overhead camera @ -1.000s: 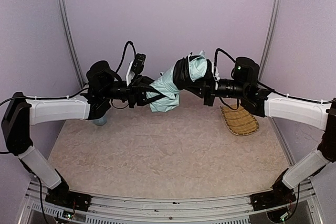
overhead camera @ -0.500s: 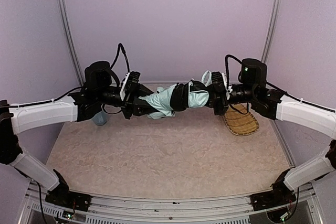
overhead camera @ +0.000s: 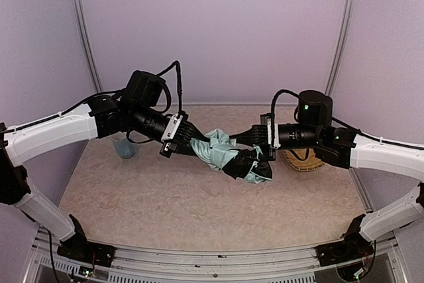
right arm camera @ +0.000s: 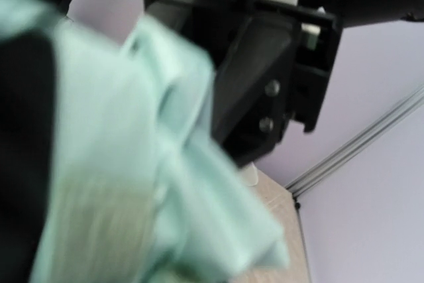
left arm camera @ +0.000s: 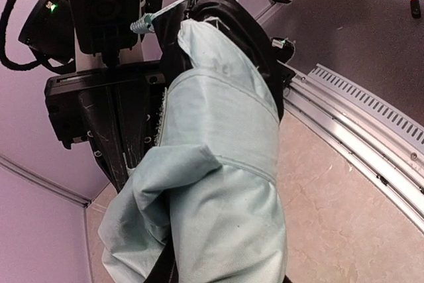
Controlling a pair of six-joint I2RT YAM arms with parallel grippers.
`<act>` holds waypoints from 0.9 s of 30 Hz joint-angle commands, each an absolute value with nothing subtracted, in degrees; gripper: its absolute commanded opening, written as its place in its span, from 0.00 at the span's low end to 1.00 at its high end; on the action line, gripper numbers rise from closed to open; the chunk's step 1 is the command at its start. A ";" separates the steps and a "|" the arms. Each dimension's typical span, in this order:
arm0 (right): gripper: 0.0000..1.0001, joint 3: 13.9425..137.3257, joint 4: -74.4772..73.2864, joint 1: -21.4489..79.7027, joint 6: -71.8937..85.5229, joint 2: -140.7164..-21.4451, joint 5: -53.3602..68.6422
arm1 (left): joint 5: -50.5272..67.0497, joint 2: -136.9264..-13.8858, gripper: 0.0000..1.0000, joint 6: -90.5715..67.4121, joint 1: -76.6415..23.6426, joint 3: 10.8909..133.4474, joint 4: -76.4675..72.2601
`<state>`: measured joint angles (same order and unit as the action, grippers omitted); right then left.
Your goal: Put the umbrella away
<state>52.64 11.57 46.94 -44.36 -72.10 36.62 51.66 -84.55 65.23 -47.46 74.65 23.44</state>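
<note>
Top external: one umbrella [overhead camera: 222, 154], one cup [overhead camera: 123, 146], left hand [overhead camera: 188, 146], right hand [overhead camera: 254, 148]

The umbrella [overhead camera: 228, 156] hangs above the middle of the counter [overhead camera: 199, 210], tilted down toward the right, with the left end effector [overhead camera: 185, 144] at its left end and the right end effector [overhead camera: 257, 144] at its upper edge. A cup [overhead camera: 123, 146] stands near the far left corner. A tray [overhead camera: 303, 161] lies near the right edge, partly hidden behind the right arm

Bunched pale mint-green folding umbrella [overhead camera: 218, 151], black underside showing, slung aslant over mid-table, its right end lower and nearer.
</note>
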 commanded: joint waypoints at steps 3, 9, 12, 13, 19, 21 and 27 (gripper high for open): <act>0.00 53.63 22.60 46.43 -46.20 -68.95 32.82 | 45.46 -88.46 0.00 69.63 -54.11 74.30 38.10; 0.00 47.13 26.98 52.86 -49.58 -65.93 26.48 | 33.50 -88.37 0.00 60.95 -54.64 67.07 29.15; 0.00 44.48 29.01 53.80 -49.51 -64.96 22.45 | 26.62 -89.32 0.00 58.71 -55.05 63.53 26.21; 0.00 43.58 29.99 53.79 -49.38 -64.58 20.86 | 24.70 -89.38 0.00 58.41 -55.50 62.23 24.56; 0.00 40.05 36.03 50.89 -47.20 -62.56 12.41 | 16.61 -87.38 0.00 58.14 -60.15 55.75 14.21; 0.00 39.36 38.02 48.94 -45.70 -62.05 13.49 | 16.21 -87.36 0.00 58.18 -61.08 55.32 13.56; 0.00 39.74 39.13 47.38 -43.53 -61.75 13.07 | 15.47 -90.73 0.00 57.85 -62.03 57.23 17.69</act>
